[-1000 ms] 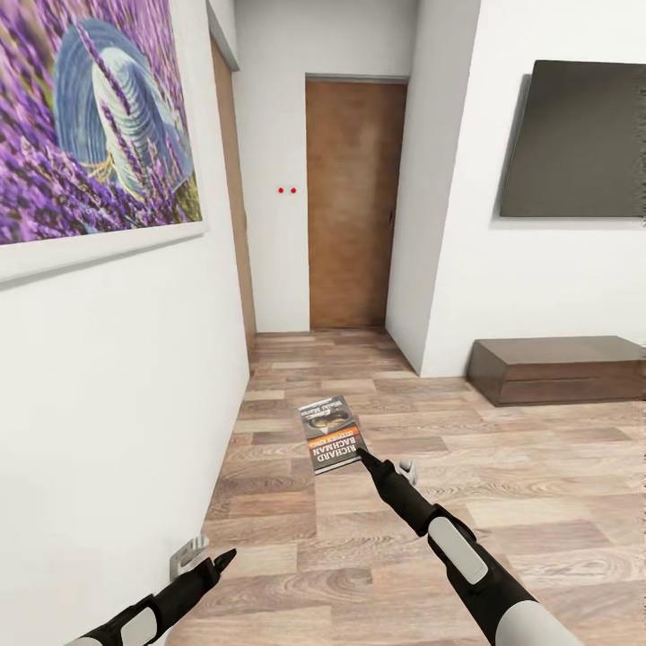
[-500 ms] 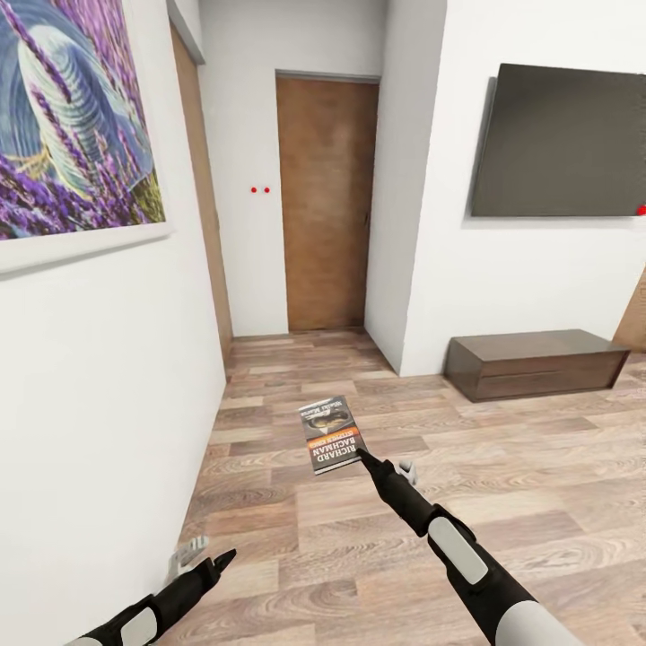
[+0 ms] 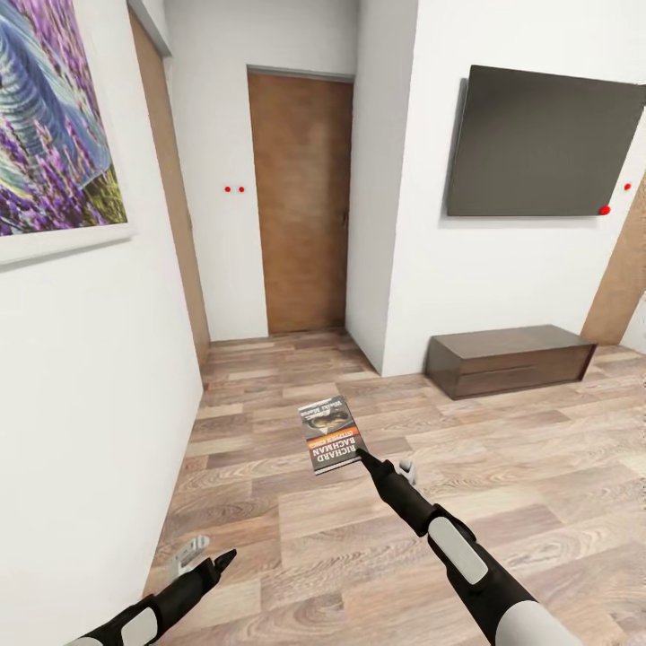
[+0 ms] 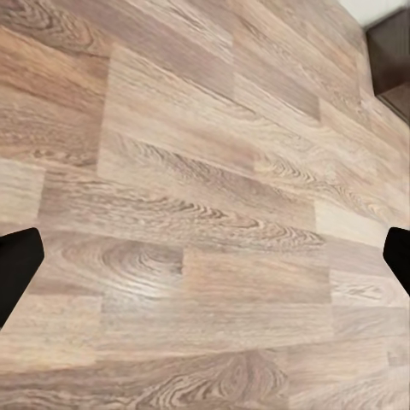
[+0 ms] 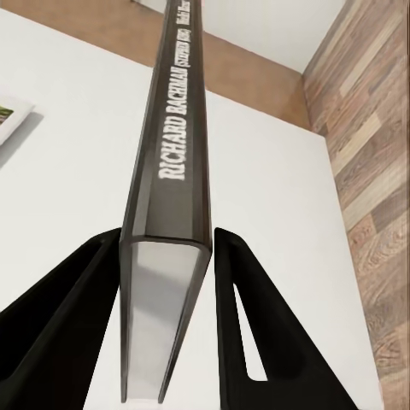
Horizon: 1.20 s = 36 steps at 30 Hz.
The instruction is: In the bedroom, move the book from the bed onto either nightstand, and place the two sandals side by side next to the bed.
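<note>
My right gripper (image 3: 362,455) is shut on the book (image 3: 330,435), a thin dark paperback with an orange band and "RICHARD BACHMAN" in white. It holds the book above the wood floor, cover up, ahead of me. In the right wrist view the book's spine (image 5: 175,171) runs away from the camera, with a black finger (image 5: 77,307) pressed on each side. My left gripper (image 3: 215,561) hangs low at the left, open, its fingertips (image 4: 15,273) far apart over bare planks. The bed, nightstand and sandals are out of view.
A white wall with a purple flower painting (image 3: 45,135) runs close along my left. A brown door (image 3: 301,206) closes a short passage ahead. To the right, a dark screen (image 3: 538,144) hangs above a low brown cabinet (image 3: 511,359). Wood floor (image 3: 502,467) spreads to the right.
The whole view has swung to the right: painting and door slid left, screen and cabinet came further in. Both arms and the held book keep their places in the picture.
</note>
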### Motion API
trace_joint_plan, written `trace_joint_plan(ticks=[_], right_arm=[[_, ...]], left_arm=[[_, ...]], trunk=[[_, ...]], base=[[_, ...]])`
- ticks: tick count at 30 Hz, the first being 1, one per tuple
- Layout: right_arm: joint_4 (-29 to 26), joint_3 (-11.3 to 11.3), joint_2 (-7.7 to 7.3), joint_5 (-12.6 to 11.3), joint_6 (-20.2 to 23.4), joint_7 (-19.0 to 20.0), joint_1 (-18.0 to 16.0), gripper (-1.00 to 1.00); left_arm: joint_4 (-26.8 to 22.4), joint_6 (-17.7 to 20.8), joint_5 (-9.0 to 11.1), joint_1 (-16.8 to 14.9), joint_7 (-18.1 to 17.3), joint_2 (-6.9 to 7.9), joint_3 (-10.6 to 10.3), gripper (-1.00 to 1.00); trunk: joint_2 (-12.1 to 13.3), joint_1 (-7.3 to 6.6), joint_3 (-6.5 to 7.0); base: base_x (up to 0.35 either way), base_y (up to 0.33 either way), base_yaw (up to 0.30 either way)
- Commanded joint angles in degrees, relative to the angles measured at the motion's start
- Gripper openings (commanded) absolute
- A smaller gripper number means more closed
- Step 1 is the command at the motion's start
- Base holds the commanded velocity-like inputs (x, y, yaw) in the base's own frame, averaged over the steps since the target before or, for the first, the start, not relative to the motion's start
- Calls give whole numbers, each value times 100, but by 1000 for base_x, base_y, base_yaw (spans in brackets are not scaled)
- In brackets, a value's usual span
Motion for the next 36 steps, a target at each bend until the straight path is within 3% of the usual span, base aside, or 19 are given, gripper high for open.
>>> trace_joint_plan(ticks=[1,36], right_arm=[[-1,18,-5,-74,27,8,-6,-100],[-1,17,-5,-71,27,6,-5,-100]], left_arm=[[7,-9,-34,-4,-21,1,45,100],[7,-9,-34,-4,-19,1,46,100]], trunk=[[-3,0,-6],[-3,0,-6]], base=[[126,0,-157],[126,0,-203]])
